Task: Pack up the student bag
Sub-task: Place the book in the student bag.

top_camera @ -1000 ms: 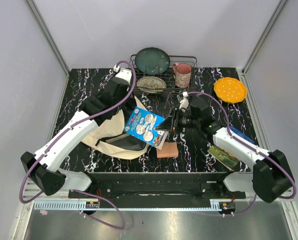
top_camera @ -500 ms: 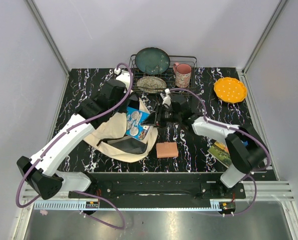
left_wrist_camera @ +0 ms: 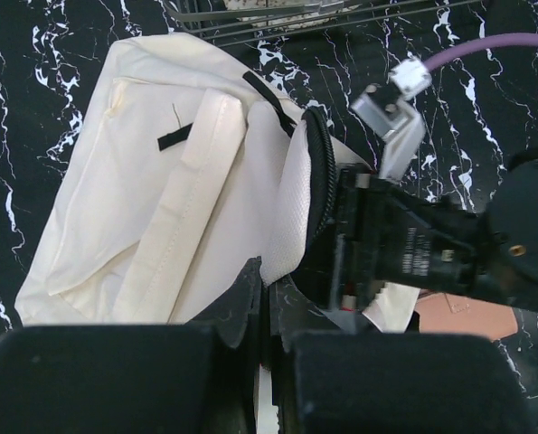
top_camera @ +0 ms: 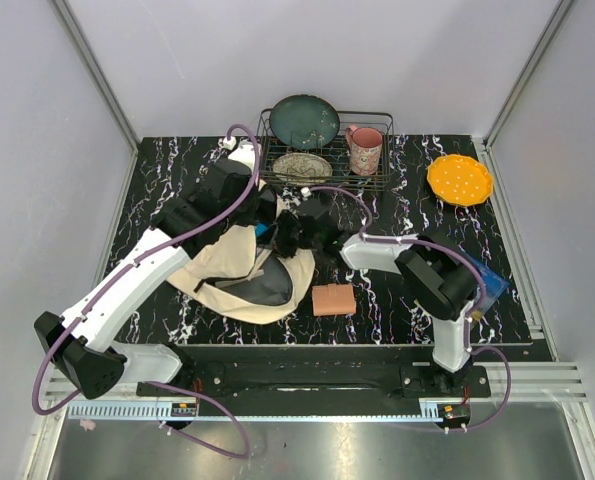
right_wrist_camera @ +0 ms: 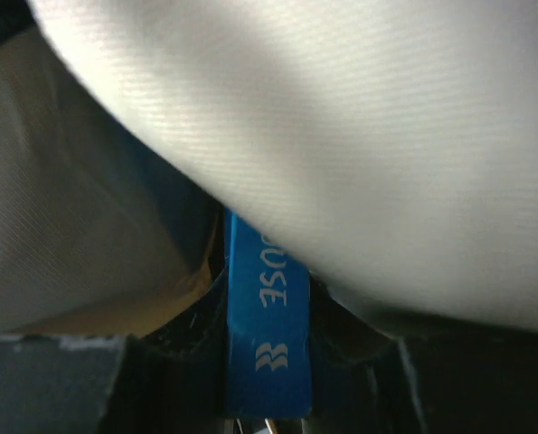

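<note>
Two grippers meet at the mouth of the bag (top_camera: 227, 270), which lies flat on the black marbled table (top_camera: 157, 172), left of centre and just in front of a wire rack (top_camera: 387, 130). The bag is cream cloth with a black lining, and its opening faces right, toward the right arm.

The left gripper (left_wrist_camera: 270, 366) reaches over the bag from the left. In its wrist view the two fingers are pressed close together, with the black-trimmed rim of the opening pinched between them. The cream back panel and a strap (left_wrist_camera: 192, 194) spread out beyond.

The right gripper (right_wrist_camera: 269, 298) reaches in from the right, and its front end is inside the opening. Its fingers clamp the narrow edge of a blue book (right_wrist_camera: 270, 362) with pale lettering. Cream cloth arches over the book, and shadowed cloth lies to its left. From above only a sliver of blue shows at the mouth of the bag, beside the dark body of the gripper.

A pinkish-brown block (top_camera: 333, 299) lies on the table just right of the bag, apart from both grippers. In the rack a dark green plate (top_camera: 304, 122) stands at the back, a patterned plate (top_camera: 302, 167) sits in front of it, and a pink mug (top_camera: 365, 150) is on the right. An orange plate (top_camera: 459, 180) rests on the table near the far right corner, well apart from the bag.
</note>
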You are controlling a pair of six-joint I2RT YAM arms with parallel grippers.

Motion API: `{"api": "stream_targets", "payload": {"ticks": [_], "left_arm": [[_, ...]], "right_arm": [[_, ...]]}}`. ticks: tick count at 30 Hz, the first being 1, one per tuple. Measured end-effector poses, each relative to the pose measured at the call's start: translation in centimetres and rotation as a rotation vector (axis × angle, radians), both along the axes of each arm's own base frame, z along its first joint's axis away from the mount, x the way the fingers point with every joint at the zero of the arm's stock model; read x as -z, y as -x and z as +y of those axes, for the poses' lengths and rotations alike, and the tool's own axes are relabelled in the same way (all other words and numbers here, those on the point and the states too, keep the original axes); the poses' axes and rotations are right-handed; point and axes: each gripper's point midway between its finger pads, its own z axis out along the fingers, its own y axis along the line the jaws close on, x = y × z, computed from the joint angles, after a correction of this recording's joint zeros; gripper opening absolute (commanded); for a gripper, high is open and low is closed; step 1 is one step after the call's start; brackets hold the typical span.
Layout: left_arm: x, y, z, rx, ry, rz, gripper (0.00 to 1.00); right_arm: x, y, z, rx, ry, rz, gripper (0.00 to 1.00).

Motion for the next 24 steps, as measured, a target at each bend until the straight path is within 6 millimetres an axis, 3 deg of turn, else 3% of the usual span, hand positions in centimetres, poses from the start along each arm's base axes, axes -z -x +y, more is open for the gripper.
{"api": "stream_targets", "payload": {"ticks": [7, 13, 19, 24], "left_arm": [[0.2, 0.0, -0.4, -0.002, 0.026, 0.013, 0.00], [0.6, -0.1, -0.7, 0.004, 0.025, 0.025, 0.00], [0.8, -0.2, -0.5, 0.000, 0.014, 0.023, 0.00], [1.8, 0.0, -0.2, -0.004, -0.006, 0.035, 0.00]], "right_arm": [[-1.0, -2.0, 4.5, 0.057, -0.005, -0.069, 0.08], [1.0, -3.1, 6.1, 0.077, 0.032, -0.073, 0.19], [1.9, -3.4, 6.6, 0.044, 0.052, -0.110, 0.60], [4.4, -2.2, 5.1, 0.009, 0.133, -0.120, 0.72]]}}
